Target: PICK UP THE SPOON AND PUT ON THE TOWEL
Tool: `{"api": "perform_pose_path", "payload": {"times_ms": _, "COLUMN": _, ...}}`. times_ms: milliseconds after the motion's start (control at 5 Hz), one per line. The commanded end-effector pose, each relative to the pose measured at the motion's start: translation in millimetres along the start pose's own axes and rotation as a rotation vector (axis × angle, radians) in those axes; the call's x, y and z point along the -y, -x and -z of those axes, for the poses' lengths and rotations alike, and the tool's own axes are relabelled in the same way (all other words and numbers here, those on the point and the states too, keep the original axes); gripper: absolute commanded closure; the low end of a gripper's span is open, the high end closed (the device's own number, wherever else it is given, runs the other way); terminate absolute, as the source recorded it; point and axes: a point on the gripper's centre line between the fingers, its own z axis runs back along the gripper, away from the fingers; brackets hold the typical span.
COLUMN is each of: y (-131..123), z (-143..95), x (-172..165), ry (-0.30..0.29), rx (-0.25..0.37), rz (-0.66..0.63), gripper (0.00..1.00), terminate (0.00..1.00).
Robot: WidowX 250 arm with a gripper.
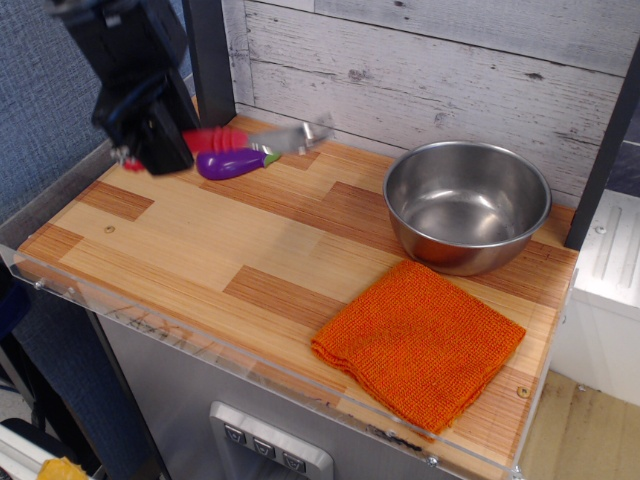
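Observation:
My black gripper (160,148) is at the back left of the wooden table, shut on the spoon's ribbed red handle (218,139). The spoon is held level above the table, its silver tined head (292,136) pointing right, blurred by motion. It hangs just above the purple toy eggplant (230,164). The orange knitted towel (418,341) lies flat at the front right, far from the gripper.
A steel bowl (466,204) stands at the back right, just behind the towel. A dark post (210,60) rises behind the gripper against the white plank wall. A clear plastic lip (200,335) runs along the table's front edge.

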Motion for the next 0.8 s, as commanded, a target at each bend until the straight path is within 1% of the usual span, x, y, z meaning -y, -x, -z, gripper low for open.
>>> {"api": "perform_pose_path", "payload": {"times_ms": 0, "y": -4, "z": 16, "x": 34, "ry": 0.002, "rx": -0.036, "rz": 0.173, "gripper": 1.0, "terminate": 0.0}}
{"api": "perform_pose_path", "payload": {"times_ms": 200, "y": -6, "z": 30, "x": 39, "ry": 0.002, "rx": -0.072, "rz": 0.218, "gripper": 1.0, "terminate": 0.0}}
{"api": "perform_pose_path", "payload": {"times_ms": 400, "y": -12, "z": 52, "x": 40, "ry": 0.019, "rx": -0.103, "rz": 0.245, "gripper": 1.0, "terminate": 0.0}}
{"api": "perform_pose_path", "payload": {"times_ms": 600, "y": -17, "z": 70, "x": 35, "ry": 0.033, "rx": -0.124, "rz": 0.244, "gripper": 1.0, "terminate": 0.0}}
